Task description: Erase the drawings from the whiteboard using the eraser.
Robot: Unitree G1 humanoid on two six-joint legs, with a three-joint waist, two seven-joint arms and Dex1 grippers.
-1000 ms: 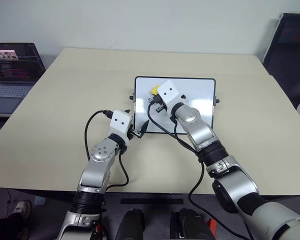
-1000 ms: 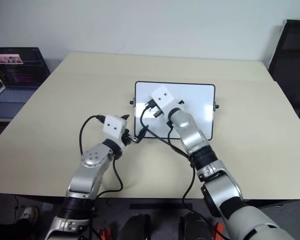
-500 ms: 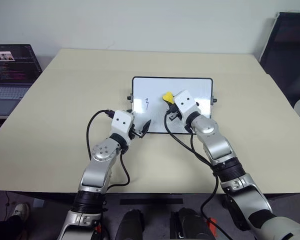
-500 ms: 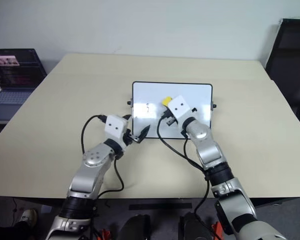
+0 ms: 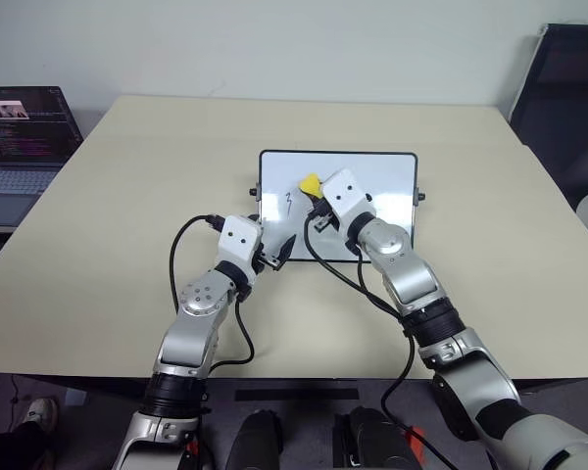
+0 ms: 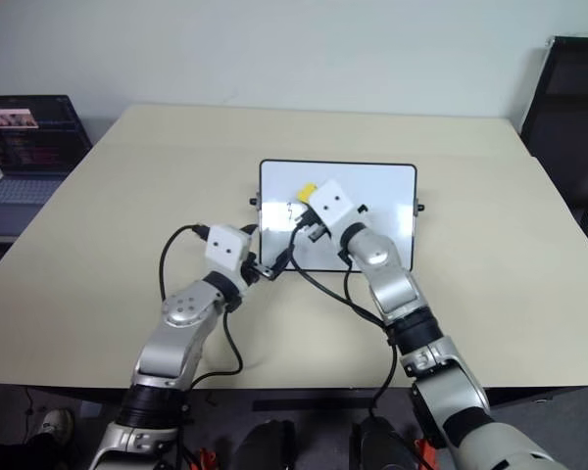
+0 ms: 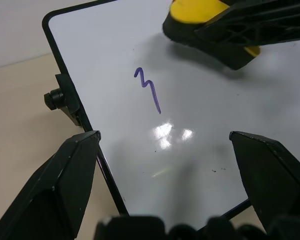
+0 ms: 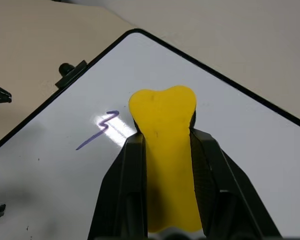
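We have the eraser (image 8: 164,150) pinched tight between the closed jaws of our right gripper (image 8: 165,165), squeezed so that the yellow block bulges past the fingertips, which puts its free end where it can be pressed against the board. It sits over the upper middle of the whiteboard (image 5: 392,171), just beside the one mark we can make out, a thin purplish "3" (image 7: 149,90) near the board's left part; the eraser is close to that digit but apart from it. Whether the dark underside actually touches the white surface we cannot tell. The rest of the board that we can see looks wiped, so we judge the job nearly done, with this digit the last stroke to clear. Our left gripper (image 7: 165,165) has its jaws spread wide at the board's near left corner, one fingertip (image 7: 85,145) at the black frame near the side knob (image 7: 54,99); we take that as bracing the board so it does not slide under the rubbing. The whiteboard stands tilted up on a pale beige desk (image 5: 127,196), otherwise bare around it. A laptop (image 5: 20,137) with a lit screen stands off the desk's left side, a dark chair (image 5: 568,108) is at the right, and a plain light wall runs behind.
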